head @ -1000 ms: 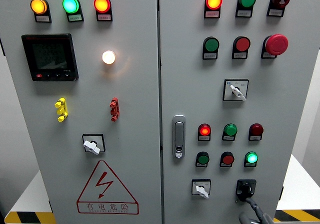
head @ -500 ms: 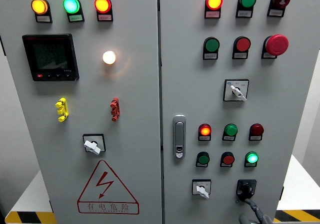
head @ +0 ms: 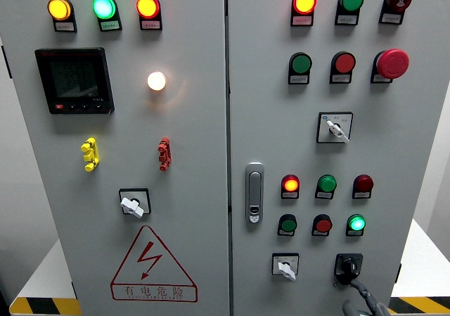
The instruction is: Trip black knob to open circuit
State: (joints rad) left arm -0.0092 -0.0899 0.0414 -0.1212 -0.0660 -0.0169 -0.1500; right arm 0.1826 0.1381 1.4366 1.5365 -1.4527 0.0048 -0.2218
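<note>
Black knob (head: 347,265) on the cabinet's right door (head: 415,140) — bottom row, right of the white selector switch (head: 285,265), below the lit green lamp (head: 356,223). Right hand (head: 364,303) reaches up from below, one grey finger apparently touching the knob — whether it grips cannot be told.

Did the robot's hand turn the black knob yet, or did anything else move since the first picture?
Nothing on the panel changed. The whole view only slid a little to the right, so the camera shifted, not the parts. The right hand stays just below the black knob, its fingertips reaching up to it, and the knob looks unturned. The lit lamps are the same ones.
</note>
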